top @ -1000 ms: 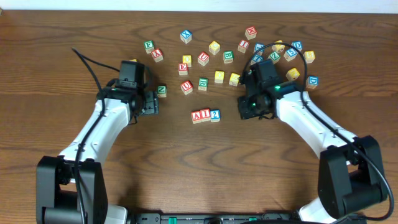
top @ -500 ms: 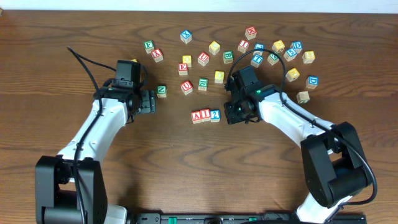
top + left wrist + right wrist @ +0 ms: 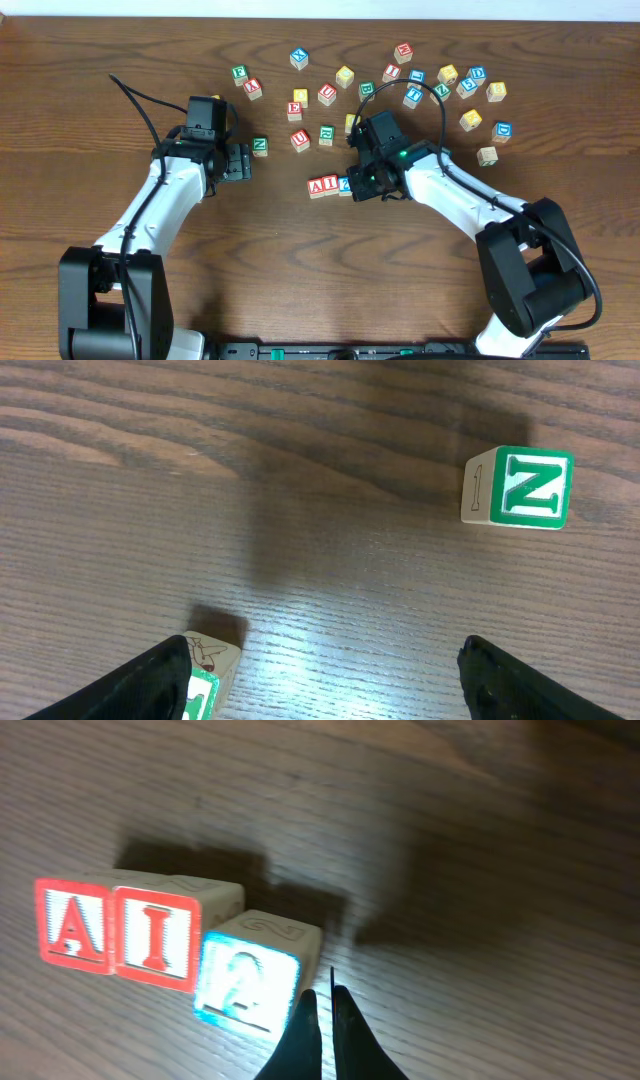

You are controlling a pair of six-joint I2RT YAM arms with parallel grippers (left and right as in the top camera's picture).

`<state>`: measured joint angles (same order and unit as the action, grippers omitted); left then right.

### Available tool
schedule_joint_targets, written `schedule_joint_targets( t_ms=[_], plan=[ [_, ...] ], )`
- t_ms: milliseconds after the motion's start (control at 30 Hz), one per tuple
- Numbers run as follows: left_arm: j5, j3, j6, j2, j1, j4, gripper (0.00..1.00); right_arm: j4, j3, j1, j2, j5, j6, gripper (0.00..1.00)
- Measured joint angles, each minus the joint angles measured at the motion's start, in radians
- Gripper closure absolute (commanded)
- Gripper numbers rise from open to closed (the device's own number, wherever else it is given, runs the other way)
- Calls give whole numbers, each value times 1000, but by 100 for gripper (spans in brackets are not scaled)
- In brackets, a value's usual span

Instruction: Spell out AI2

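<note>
The A block (image 3: pixel 73 927), I block (image 3: pixel 155 938) and 2 block (image 3: pixel 240 985) look light, hard, slippery — pinch opposite flat sides; the right tool (image 3: pixel 323 1005) is clenched empty just beside the 2 block; the left tool (image 3: pixel 325 665) gapes empty.

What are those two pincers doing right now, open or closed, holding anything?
Left pincer: open, holding nothing.
Right pincer: closed, holding nothing, tips right beside the blue 2 cube.

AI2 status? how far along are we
Done: A, I and 2 lie in reading order, A and I flush. In hand: the shut right gripper sits at the 2's right edge. To do: the 2 sits slightly offset and skewed, may need a nudge. Idle: left gripper, open, empty, near the green N cube.
</note>
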<state>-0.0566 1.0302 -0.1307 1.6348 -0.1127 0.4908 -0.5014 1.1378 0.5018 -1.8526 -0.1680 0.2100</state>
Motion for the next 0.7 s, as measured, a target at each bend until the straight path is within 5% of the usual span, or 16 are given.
schedule_joint_targets(
  t_ms=[700],
  plan=[
    [-2, 0, 0, 0, 0, -1, 16, 13, 0, 13, 0, 0, 10, 99]
  ],
)
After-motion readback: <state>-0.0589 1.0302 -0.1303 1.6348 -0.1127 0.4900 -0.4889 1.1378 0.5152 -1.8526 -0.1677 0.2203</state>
